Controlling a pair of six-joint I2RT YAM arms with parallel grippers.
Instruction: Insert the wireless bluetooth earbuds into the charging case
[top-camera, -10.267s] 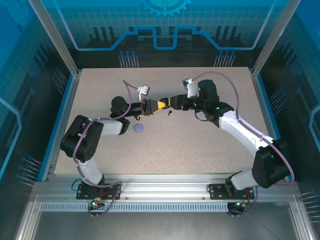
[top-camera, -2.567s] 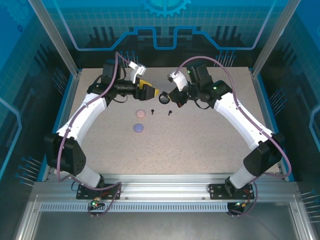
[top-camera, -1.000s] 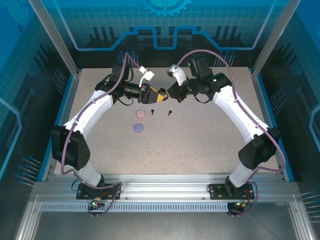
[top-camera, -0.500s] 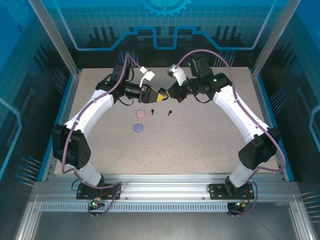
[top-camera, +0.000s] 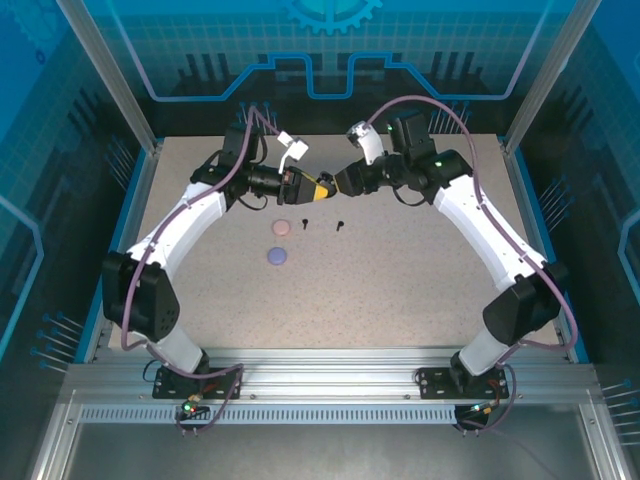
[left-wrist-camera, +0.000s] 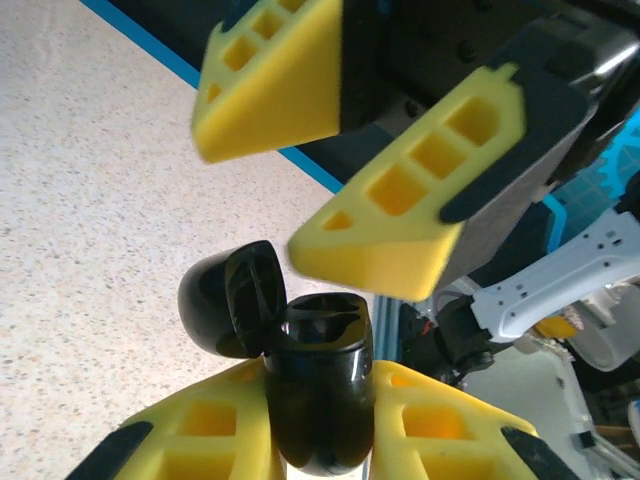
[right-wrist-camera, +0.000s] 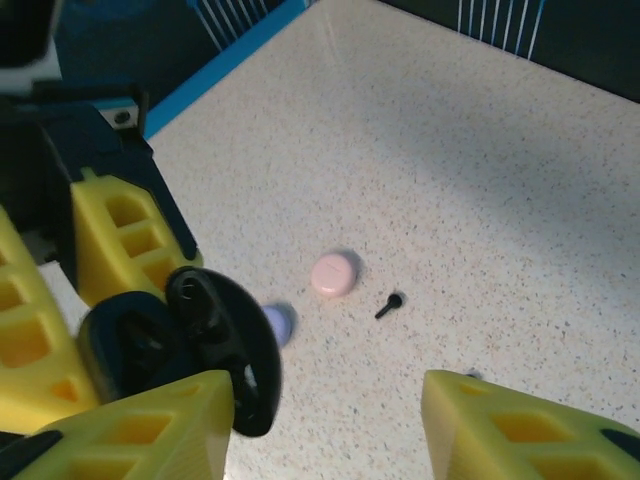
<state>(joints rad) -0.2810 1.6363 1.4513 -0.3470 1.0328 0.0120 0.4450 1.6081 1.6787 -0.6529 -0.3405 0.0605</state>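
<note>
Two loose pieces lie on the table (top-camera: 420, 280) below the claws: one black earbud (top-camera: 304, 222) and a second black earbud (top-camera: 339, 223), a little apart. Pink case (top-camera: 282, 228) sits just left of them, lilac case (top-camera: 277, 256) nearer the arm bases.

Left claw (left-wrist-camera: 320, 395) grips the black case (left-wrist-camera: 320, 345) by its body, raised off the table, lid (left-wrist-camera: 222, 298) hinged open. Right claw (right-wrist-camera: 330, 430) gapes wide, nothing between its fingers, close beside the case.

Step in hand, as I read it: right claw goes down for a black earbud while the left keeps the case open. To do it well:
- back off clear of the lid first; a knock could shut it
- pinch the earbud by its stem
- keep the case mouth facing the right claw

Views differ. Left wrist camera shows the grip on the case and its open mouth; the overhead hides both behind the fingers. Right wrist camera shows the wide gap and one earbud beside the pink case. Overhead alone gives the whole layout.
</note>
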